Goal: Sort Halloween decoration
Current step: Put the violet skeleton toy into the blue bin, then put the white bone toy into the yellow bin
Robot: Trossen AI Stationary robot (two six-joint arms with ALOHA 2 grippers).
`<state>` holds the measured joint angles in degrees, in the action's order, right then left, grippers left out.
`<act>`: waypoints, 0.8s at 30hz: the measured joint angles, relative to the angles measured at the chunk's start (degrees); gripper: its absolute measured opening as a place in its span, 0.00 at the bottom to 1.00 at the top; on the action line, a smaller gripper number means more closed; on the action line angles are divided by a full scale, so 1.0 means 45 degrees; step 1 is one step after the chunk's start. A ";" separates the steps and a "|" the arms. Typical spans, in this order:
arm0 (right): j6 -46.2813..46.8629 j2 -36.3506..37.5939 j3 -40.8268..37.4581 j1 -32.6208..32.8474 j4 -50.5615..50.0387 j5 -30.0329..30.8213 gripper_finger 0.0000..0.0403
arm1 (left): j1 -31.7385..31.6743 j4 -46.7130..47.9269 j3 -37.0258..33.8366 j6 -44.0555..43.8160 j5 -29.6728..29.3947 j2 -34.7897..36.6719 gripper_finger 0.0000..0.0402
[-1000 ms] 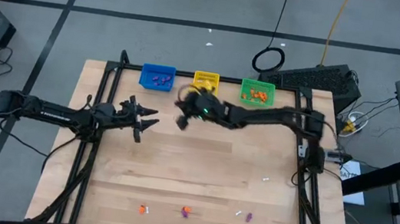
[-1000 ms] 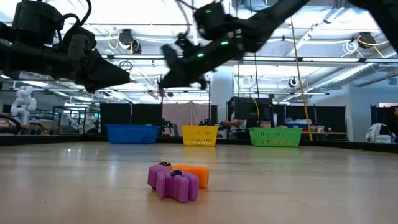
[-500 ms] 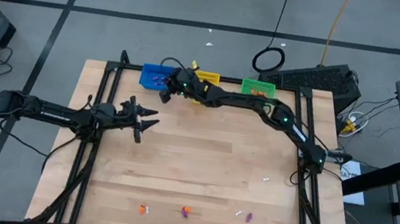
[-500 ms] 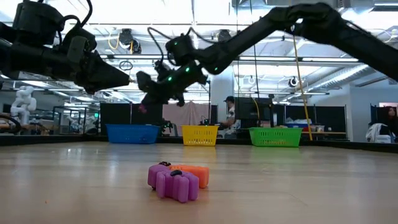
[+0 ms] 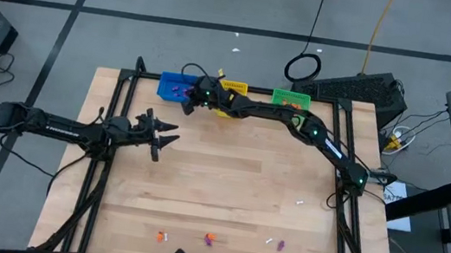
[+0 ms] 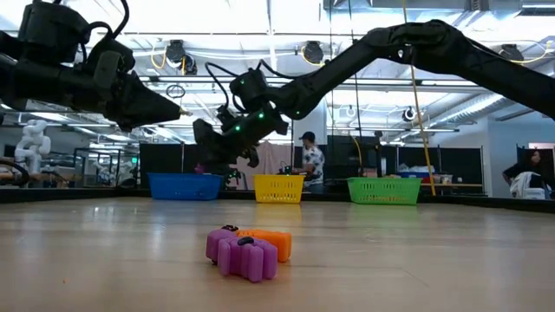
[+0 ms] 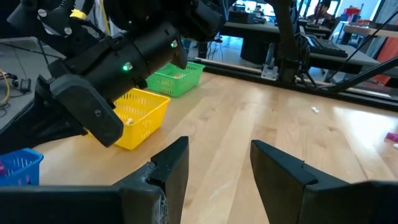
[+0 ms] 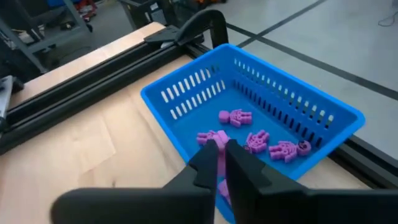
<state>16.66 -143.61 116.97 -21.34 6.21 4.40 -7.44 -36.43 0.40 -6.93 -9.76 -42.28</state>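
Observation:
My right gripper (image 8: 219,163) hovers over the blue basket (image 8: 180,102) at the table's far edge (image 5: 176,88), its fingers nearly together with a purple trinket (image 8: 213,138) between them. Several purple trinkets (image 8: 235,116) lie on the basket's floor. More trinkets lie on the table near its front edge: a purple one (image 6: 245,256) against an orange one (image 6: 273,243), plus others (image 5: 161,236) (image 5: 281,245). My left gripper (image 5: 162,140) waits open above the table's left middle, pointing level. My right gripper pinches the purple trinket between its two fingertips (image 8: 205,163); part of the trinket (image 8: 219,155) shows in the narrow gap and part sticks out past the tips. The fingers slant down from the table's right side. The trinket hangs clear above the blue basket's floor.
A yellow basket (image 5: 232,90) and a green basket (image 5: 290,103) with orange pieces stand beside the blue one along the far edge. A black frame rail (image 8: 93,74) runs beside the blue basket. Small white pieces (image 5: 299,203) (image 5: 268,239) lie on the table's right half.
My right gripper has swung from in front of the yellow basket toward the table's far left, over the blue basket, and has sunk a little, carrying the purple trinket. My left gripper has kept still.

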 joint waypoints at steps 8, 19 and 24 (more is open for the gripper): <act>0.0020 0.0302 0.0005 0.0158 -0.0088 -0.0013 0.29 | 0.0000 0.0207 0.0000 0.0074 0.0000 0.0000 0.42; -0.1234 0.2307 0.0015 0.0155 -0.2078 0.0009 0.18 | 0.0000 0.0354 0.0000 0.0079 -0.0040 0.0000 0.42; -0.2993 0.3732 0.0015 0.0348 -0.5751 0.0037 0.02 | 0.0000 0.0652 -0.0005 0.0079 -0.0044 -0.0005 0.42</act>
<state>3.20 -126.82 117.03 -19.78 -19.67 4.57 -7.44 -33.50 0.38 -6.57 -9.96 -42.30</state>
